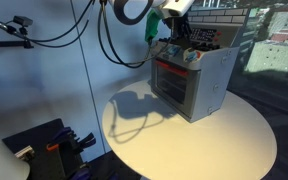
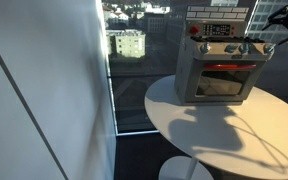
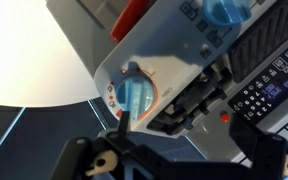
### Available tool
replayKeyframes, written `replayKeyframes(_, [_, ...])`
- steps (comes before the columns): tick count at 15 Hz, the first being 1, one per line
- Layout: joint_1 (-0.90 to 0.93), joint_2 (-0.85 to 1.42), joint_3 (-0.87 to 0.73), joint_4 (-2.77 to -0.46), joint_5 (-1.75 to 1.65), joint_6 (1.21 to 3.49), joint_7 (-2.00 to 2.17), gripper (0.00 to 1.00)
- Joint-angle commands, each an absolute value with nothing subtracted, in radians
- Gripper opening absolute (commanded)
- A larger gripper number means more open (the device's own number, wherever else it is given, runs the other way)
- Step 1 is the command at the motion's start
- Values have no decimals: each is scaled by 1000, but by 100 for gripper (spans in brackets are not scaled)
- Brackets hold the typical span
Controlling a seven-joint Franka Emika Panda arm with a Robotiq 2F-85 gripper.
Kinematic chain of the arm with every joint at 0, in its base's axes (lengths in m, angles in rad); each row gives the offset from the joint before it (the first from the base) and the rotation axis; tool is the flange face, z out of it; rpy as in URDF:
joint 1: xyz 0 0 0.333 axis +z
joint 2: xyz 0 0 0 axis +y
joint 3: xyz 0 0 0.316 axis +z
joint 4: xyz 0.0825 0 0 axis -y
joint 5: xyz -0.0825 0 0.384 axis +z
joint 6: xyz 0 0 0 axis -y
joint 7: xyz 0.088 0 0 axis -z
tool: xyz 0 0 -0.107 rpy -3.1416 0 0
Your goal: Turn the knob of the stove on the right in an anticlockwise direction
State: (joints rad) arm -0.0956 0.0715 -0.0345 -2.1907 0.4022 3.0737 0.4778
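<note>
The stove point(image 2: 220, 72) is a little grey box with a red-handled glass door point(image 2: 222, 82). It sits on the round white table point(image 2: 224, 140), closer to the far edge than the middle. In an exterior view you see it front-on: small blue knobs sit in a row above the door, and there's a red dot point(image 2: 194, 30) higher up near the corner that's too tiny to read properly. In an exterior view from the corner, the stove point(image 1: 192, 85) shows its plain grey side too.

The wrist view is the good one. The knob point(image 3: 136, 97) is see-through blue and sits on a pale round dial with orange-red marks around its rim. A second blue cap point(image 3: 222, 12) is up top, chopped off by the picture edge.

The pincer point(image 1: 170, 32) hangs right over the top of the stove at the knob row, with black cables point(image 1: 114, 45) looping down behind it. In the wrist view its dark body fills the whole bottom, and one thin dark tip pokes up against the lower edge of the knob. It looks like it's touching, but it's blurry. The pincer is open, not clamped on the knob.

Other annoyances:
- From the corner angle, the pincer leaves the knob row in view.
- In the front-on view, the arm point(image 2: 284, 18) is mostly cut off by the right edge.
- In the wrist view, the dark buttoned panel point(image 3: 269, 85) to the right of the dial can be made out as the stove's control panel.
</note>
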Motion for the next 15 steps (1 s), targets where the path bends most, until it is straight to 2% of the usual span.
replayKeyframes(1, [-101, 115, -21, -2136, 455, 3089, 467, 100])
replayKeyframes(15, [-111, 129, 4, -2117, 549, 3087, 445, 100])
